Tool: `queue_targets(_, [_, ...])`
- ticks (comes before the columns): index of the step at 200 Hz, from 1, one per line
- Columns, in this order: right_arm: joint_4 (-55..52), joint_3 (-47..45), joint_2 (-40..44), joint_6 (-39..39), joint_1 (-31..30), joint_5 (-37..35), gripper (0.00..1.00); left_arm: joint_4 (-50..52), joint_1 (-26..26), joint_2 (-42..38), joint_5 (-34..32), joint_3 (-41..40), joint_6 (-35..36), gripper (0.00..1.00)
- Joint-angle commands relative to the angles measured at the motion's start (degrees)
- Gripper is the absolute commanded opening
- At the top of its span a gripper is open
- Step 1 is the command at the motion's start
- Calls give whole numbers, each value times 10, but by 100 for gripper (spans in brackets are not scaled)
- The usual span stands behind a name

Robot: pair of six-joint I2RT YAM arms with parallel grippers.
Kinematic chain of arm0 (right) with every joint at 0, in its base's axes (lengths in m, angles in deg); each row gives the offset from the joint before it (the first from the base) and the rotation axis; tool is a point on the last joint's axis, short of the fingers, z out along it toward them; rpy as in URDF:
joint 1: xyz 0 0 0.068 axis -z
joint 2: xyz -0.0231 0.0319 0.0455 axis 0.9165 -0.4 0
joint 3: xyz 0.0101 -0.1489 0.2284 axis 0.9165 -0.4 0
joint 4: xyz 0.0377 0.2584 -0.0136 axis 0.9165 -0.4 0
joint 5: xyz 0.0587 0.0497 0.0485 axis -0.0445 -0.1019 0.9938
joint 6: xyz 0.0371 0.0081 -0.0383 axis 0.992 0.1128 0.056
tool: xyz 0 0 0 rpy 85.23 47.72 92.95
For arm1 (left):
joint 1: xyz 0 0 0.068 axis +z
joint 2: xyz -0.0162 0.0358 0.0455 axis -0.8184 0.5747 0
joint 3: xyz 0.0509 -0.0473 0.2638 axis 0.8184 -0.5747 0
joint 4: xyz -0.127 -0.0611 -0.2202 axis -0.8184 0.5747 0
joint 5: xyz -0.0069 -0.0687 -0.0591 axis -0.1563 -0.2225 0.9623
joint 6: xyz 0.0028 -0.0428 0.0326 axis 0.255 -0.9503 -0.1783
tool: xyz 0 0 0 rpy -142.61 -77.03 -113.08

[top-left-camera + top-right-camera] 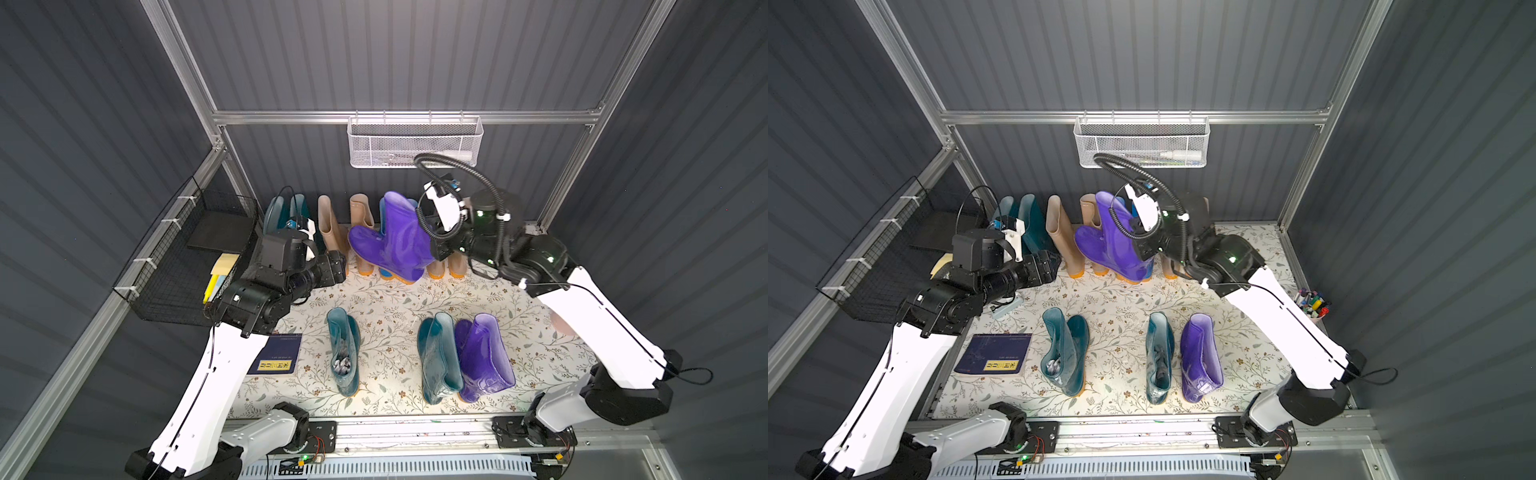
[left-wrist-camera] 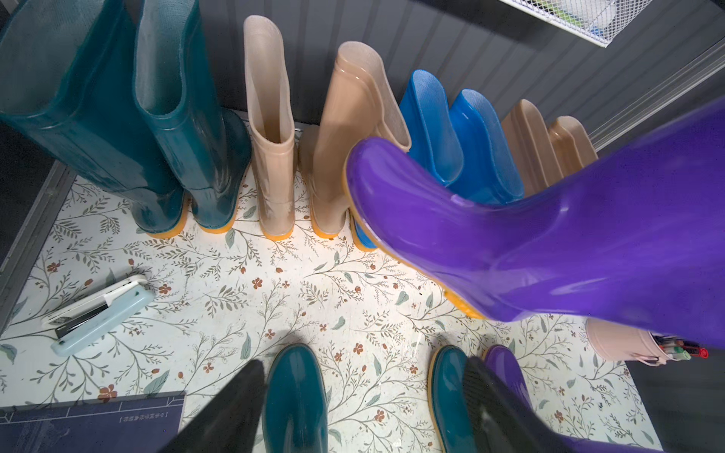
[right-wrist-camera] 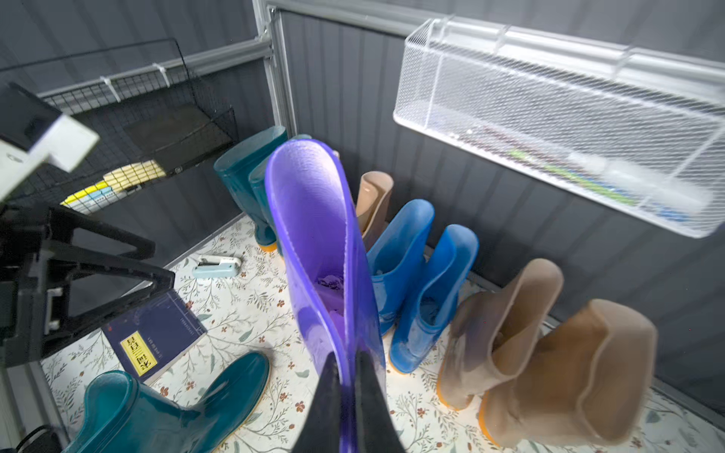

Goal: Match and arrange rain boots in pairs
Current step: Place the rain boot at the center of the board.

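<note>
My right pincer (image 3: pixel 348 359) pinches the purple boot (image 3: pixel 314 219) at its cuff. Soft rubber, probably slippery. My left pincer (image 2: pixel 363 362) gapes empty.

both top views looked steeply down from high above the front rail (image 1: pixel 415 428) toward the back wall (image 1: pixel 374 62), far enough off to hold the whole floral mat (image 1: pixel 386 299) and the white mesh basket (image 1: pixel 415 143); they overlapped almost wholly. the left wrist camera sat low and near, facing the back row of boots (image 2: pixel 270 129), the raised purple boot (image 2: pixel 549 243) close across its view. the right wrist camera looked from very near into that boot's open shaft. both wrist views shared the back row, the stapler (image 2: pixel 98 310) and the dark blue book (image 2: pixel 90 423).
</note>
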Motion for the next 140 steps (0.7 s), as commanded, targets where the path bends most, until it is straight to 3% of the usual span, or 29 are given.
queue_targets(1, [49, 50, 44, -27, 17, -10, 0, 9, 3, -9, -9, 2, 13, 81])
queue_targets(58, [10, 84, 89, -47, 84, -44, 0, 3, 3, -1, -1, 7, 13, 81])
queue_targets(140, [-80, 67, 142, -82, 165, -149, 0, -2, 3, -1, 10, -1, 17, 81])
